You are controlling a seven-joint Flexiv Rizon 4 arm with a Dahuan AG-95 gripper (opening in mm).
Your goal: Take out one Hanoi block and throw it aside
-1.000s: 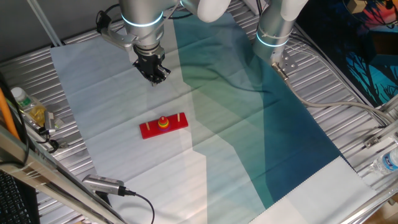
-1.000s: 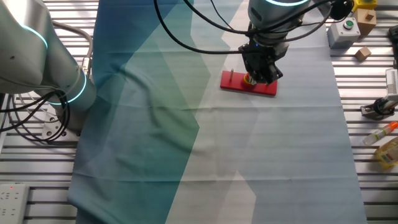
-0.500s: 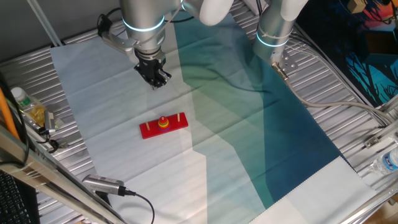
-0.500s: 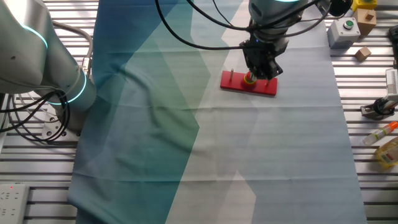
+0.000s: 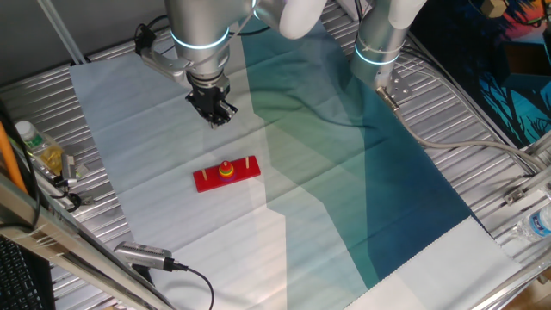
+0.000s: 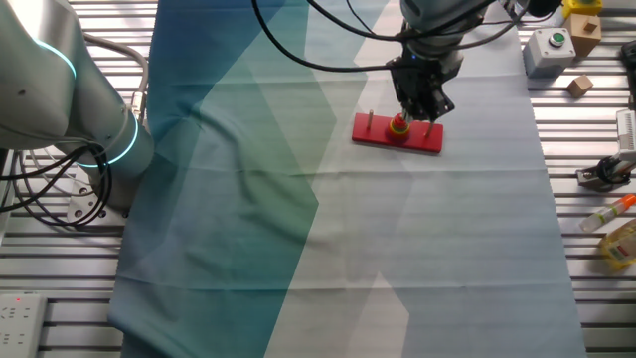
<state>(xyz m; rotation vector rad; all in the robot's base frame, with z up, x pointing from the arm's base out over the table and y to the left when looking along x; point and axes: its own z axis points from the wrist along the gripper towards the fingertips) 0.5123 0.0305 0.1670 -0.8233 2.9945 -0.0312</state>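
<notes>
The red base with pegs (image 5: pixel 226 176) lies on the pale cloth. A yellow disc (image 5: pixel 225 170) sits on its middle peg with the tiny red Hanoi block (image 5: pixel 225 164) on top. In the other fixed view the base (image 6: pixel 429 141), the disc (image 6: pixel 397 127) and the block (image 6: pixel 399 121) show just below the gripper. My gripper (image 5: pixel 215 115) hangs above the cloth, behind the base and apart from it. In the other fixed view the gripper (image 6: pixel 422 107) partly overlaps the base. Its dark fingers stand slightly apart and hold nothing.
A second silver arm (image 5: pixel 379 39) stands at the back right of the one fixed view, and its base (image 6: pixel 60 89) shows at the left of the other. Bottles (image 5: pixel 39 151) and a camera (image 5: pixel 142 255) lie at the left edge. Boxes and tools (image 6: pixel 596 179) sit beside the cloth.
My gripper has moved a little at the same height while turning slightly. The block, disc and base have not moved.
</notes>
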